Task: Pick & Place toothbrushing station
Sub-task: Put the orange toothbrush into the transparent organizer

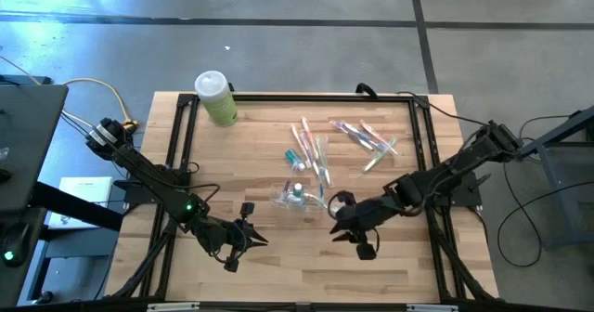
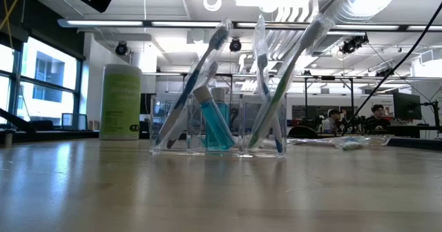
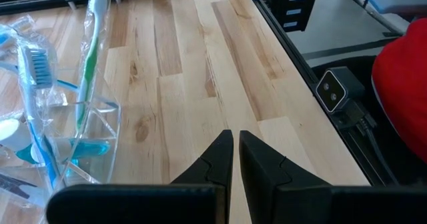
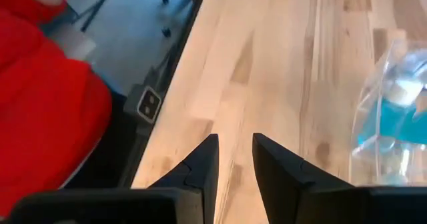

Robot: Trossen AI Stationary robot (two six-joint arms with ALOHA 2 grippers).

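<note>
Clear acrylic organizer (image 2: pixel 217 125) stands upright near the middle of the butcher-block table (image 1: pixel 278 256), divided into compartments. Its centre compartment holds a small bottle of blue liquid (image 2: pixel 216 128) with a pale cap; the compartments on either side hold wrapped toothbrushes (image 2: pixel 266 87) leaning at angles, a blue-handled one to one side and green-handled ones to the other. More wrapped toothbrushes (image 1: pixel 367 140) lie loose on the wood toward the far side of the table, well apart from the organizer. Green canister with a white lid (image 1: pixel 216 98) stands at the table's far left corner.

Left gripper (image 1: pixel 243 240) is held well above the near part of the table, left of the organizer; fingers (image 3: pixel 217 161) pressed almost together, nothing between them. Right gripper (image 1: pixel 351 228) sits just right of the organizer, near side; fingers (image 4: pixel 203 161) parted by a narrow gap, bare wood showing through, nothing held. Red cloth (image 4: pixel 47 111) shows beyond the table edge in both wrist views.
</note>
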